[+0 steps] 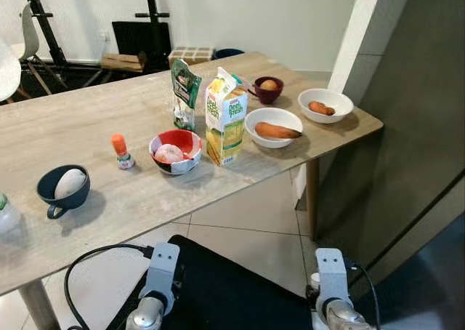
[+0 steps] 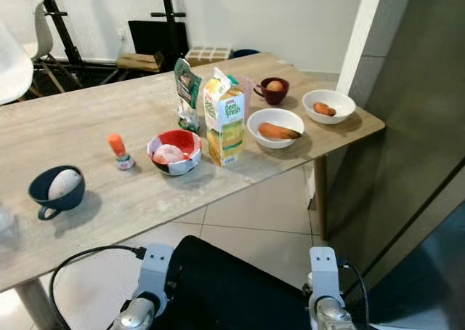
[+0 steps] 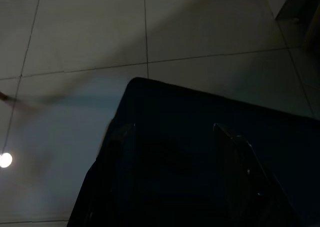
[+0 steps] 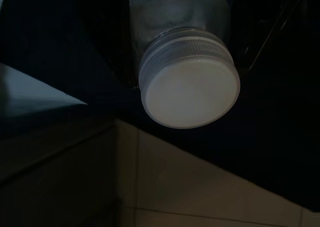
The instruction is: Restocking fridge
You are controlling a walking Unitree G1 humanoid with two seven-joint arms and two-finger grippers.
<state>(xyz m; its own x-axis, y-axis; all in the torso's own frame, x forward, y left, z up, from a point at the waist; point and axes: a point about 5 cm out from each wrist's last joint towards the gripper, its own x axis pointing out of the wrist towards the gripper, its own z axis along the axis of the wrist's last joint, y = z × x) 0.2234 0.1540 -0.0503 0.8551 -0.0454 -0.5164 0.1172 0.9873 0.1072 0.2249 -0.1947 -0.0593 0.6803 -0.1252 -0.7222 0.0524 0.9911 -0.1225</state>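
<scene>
Right wrist view: the right end effector [image 4: 200,47] grips a white-capped bottle [image 4: 189,82] at upper centre; left's state I cannot tell.

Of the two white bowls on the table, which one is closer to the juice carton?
The white bowl holding the long orange vegetable; it stands just beside the juice carton. The other white bowl sits farther away, near the table's corner.

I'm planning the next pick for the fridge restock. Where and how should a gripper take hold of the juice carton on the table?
Judging by its pose, grip the juice carton across its flat side panels at mid-height, below the gabled top. It stands upright near the table's front edge, so come in level from the robot's side; the red bowl and white bowl flank it closely.
</scene>
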